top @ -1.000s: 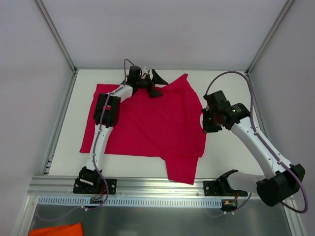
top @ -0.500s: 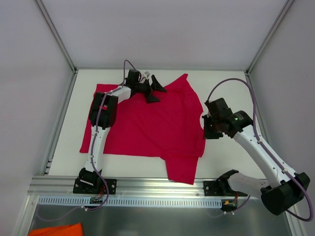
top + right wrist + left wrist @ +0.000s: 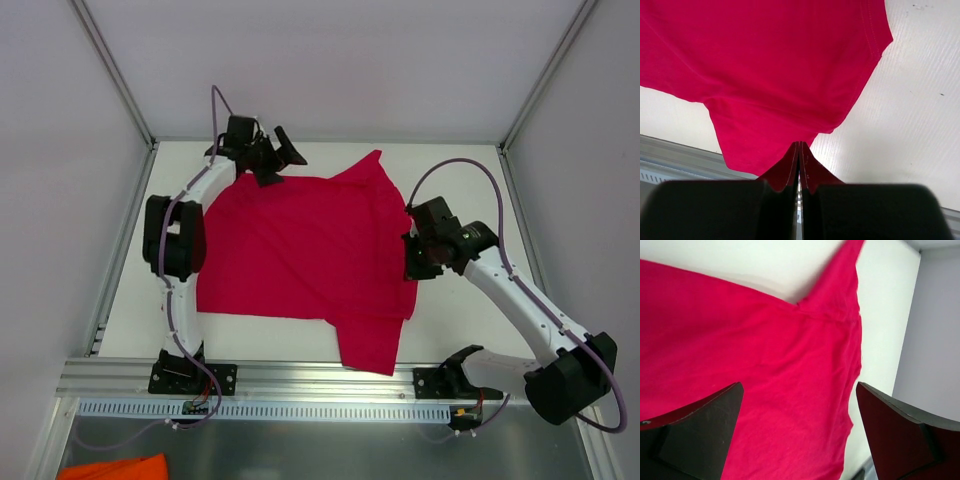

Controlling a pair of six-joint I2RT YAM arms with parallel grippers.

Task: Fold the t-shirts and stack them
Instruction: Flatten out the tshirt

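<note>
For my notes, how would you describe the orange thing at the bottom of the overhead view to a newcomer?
Start at the white table, then drop past the metal rail on its near edge to the grey surface below. At the far left lies an orange cloth-like piece, cut off by the frame. Unlike the crimson t-shirt, it sits off the table.

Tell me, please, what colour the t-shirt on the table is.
The t-shirt is plain crimson red, seen best in the top external view.
</note>
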